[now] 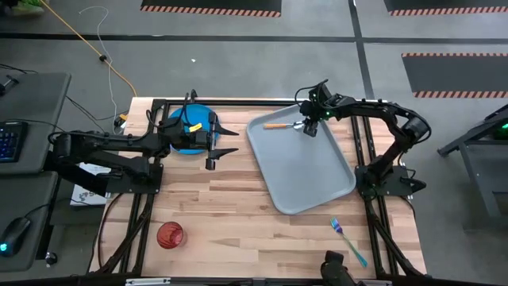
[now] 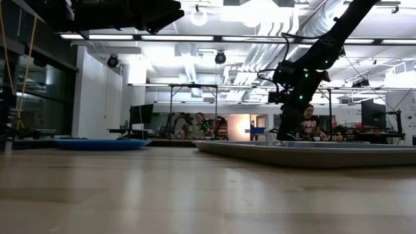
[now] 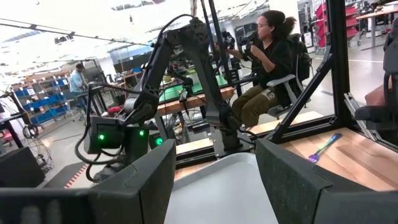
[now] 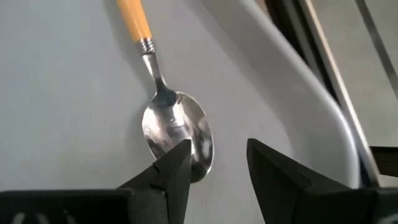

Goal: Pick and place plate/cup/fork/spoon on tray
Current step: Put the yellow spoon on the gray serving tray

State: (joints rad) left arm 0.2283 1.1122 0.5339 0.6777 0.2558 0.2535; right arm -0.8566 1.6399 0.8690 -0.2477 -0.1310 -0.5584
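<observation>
The orange-handled spoon (image 1: 283, 125) lies flat on the far end of the grey-blue tray (image 1: 305, 179); its silvery bowl (image 4: 177, 134) and handle (image 4: 134, 18) show in the right wrist view. My right gripper (image 1: 309, 129) is open and points down right over the spoon's bowl (image 4: 214, 165). My left gripper (image 1: 228, 141) is open and empty, raised between the blue plate (image 1: 189, 127) and the tray. The plate lies flat at the far left. The red cup (image 1: 170, 235) stands near the front left edge. The blue fork (image 1: 348, 238) lies at the front right. My right gripper has one fingertip (image 4: 177, 163) at the near edge of the spoon's bowl (image 4: 186, 140), coming from above. I cannot tell whether it touches. The spoon lies flat on the tray floor.
The tray lies slanted on the table's right half, its raised rim (image 4: 311, 81) close beside my right gripper. Bare wood (image 1: 238, 206) lies between cup and tray. A person (image 3: 267, 56) sits beyond the table's right side. The fork also shows in the left wrist view (image 3: 323, 149).
</observation>
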